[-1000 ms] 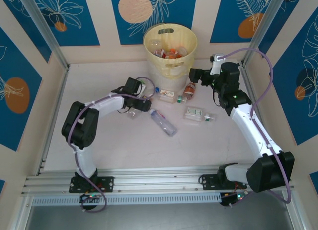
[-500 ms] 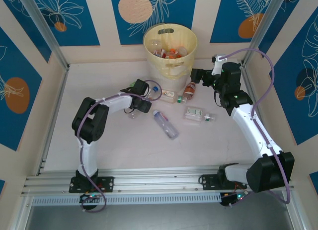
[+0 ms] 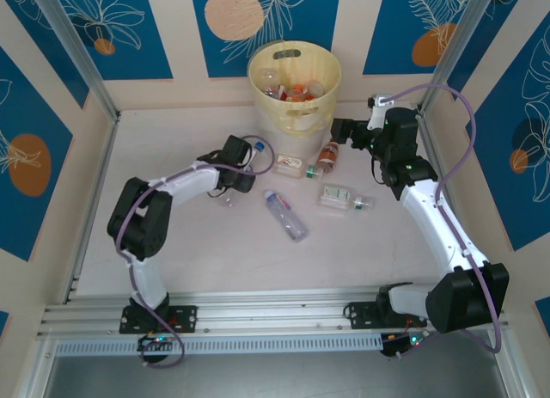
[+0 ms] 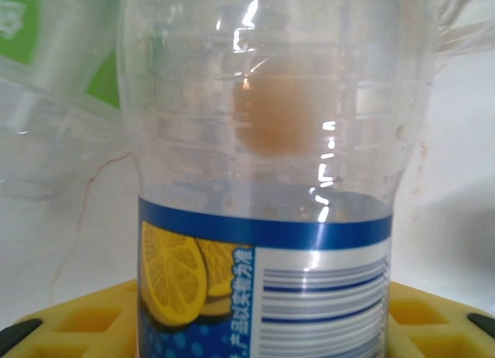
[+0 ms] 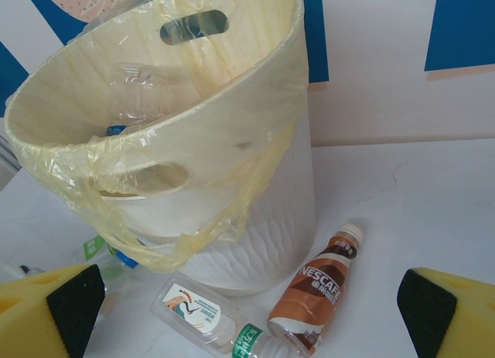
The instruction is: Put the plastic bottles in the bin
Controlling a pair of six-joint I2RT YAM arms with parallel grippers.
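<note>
White tabletop (image 3: 172,243), boxed in by cream walls with blue leaf-print panels (image 3: 112,28). At the far middle stands the pale yellow bin (image 3: 301,119), lined with a thin yellow bag. Several bottles with red and orange caps (image 3: 292,93) already lie inside it, so part of the job is done.

My left gripper (image 3: 251,160) sits left of the bin and a little nearer to me, its fingers drawn in narrow around a lemon-label bottle (image 4: 267,141). This is a clear bottle with a blue band and lemon slices printed on it, pressed between my yellow pads (image 4: 85,319). I cannot tell whether it is clear of the table.

My right gripper (image 3: 337,130) hovers beside the bin's right wall with its fingers spread wide and nothing between them. Just below it lies a brown coffee bottle (image 3: 326,157), touching or nearly touching the bin's foot.

Other bottles are also outside the bin:
- A small white-label bottle (image 3: 288,166) lies just left of the brown one.
- A crushed green-label bottle (image 3: 342,198) lies near the right arm.
- A long blue-label bottle (image 3: 284,213) lies mid-table.
- What looks like a clear bottle (image 3: 229,197) lies beside my left forearm.

By my reckoning, six bottles remain, counting the one in my grip. The task is partway through, with the lemon-label bottle next to go in.
</note>
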